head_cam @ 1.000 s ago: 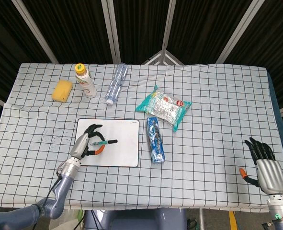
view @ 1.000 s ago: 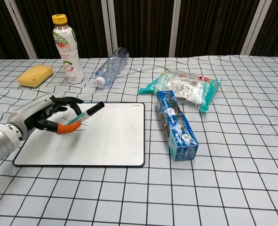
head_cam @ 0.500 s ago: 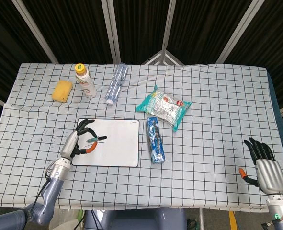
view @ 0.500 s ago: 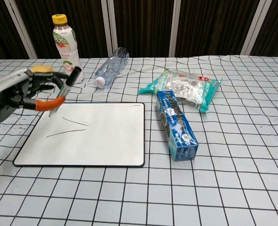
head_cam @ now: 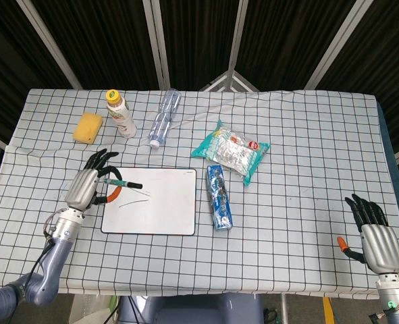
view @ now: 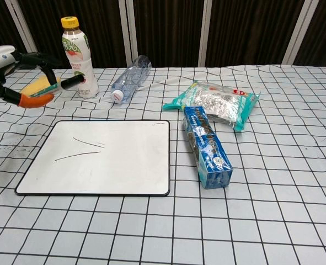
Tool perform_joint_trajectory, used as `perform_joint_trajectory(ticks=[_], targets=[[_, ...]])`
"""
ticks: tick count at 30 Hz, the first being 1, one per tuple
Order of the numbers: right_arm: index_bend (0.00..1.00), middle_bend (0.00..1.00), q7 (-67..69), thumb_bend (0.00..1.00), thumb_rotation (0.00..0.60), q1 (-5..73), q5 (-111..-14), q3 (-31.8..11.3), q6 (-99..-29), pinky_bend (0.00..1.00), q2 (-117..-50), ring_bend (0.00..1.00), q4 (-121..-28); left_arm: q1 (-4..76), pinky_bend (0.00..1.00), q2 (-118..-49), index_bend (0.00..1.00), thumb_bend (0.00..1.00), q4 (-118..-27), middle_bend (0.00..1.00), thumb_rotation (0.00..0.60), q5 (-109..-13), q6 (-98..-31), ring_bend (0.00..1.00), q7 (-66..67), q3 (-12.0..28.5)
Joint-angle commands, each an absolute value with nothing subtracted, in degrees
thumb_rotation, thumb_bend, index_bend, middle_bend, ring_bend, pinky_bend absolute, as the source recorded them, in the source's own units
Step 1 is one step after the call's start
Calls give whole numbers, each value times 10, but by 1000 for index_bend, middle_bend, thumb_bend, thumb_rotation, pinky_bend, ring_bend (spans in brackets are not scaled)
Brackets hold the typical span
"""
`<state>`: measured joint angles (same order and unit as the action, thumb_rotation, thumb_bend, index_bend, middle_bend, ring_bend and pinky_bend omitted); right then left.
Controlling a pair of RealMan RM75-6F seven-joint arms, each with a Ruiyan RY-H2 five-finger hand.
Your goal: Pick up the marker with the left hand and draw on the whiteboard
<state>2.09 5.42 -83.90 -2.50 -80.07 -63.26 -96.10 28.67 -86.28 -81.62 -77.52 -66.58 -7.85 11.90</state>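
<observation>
Currently left robot hand [head_cam: 86,188] clamped on marker [head_cam: 120,183], raised off left edge of whiteboard [head_cam: 160,214]; faint strokes on board.

Risks: marker slipping in loose pinch; tip swinging into drink bottle [view: 78,57] or sponge [head_cam: 88,127] just beyond hand.

Farther off: clear bottle [head_cam: 163,119], snack bag [head_cam: 231,151], blue packet [head_cam: 219,197].

Right robot hand [head_cam: 375,233] fingers apart, idle, well away.
</observation>
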Motion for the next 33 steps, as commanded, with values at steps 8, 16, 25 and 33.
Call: perform_joint_trajectory(ticks=[8,16,25,33], targets=[[0,0,17,350,600,53,-838,-24,-801,0,-634,0,-964,287,3,-881,656,509,-703,122,600,-718,-624,0,59,86],[0,0,18,351,600,53,-839,-24,-802,0,-633,0,-964,290,3,-906,617,464,-676,93,600,-701,-607,0,60,87],[0,0,19,351,600,52,-839,-24,-802,0,-632,0,-965,290,0,-916,519,92,-685,0,600,-692,-598,0,63,86],[0,0,19,351,600,52,-840,-23,-802,0,-630,0,-965,268,0,-868,481,65,-766,0,600,-683,-614,0,50,89]])
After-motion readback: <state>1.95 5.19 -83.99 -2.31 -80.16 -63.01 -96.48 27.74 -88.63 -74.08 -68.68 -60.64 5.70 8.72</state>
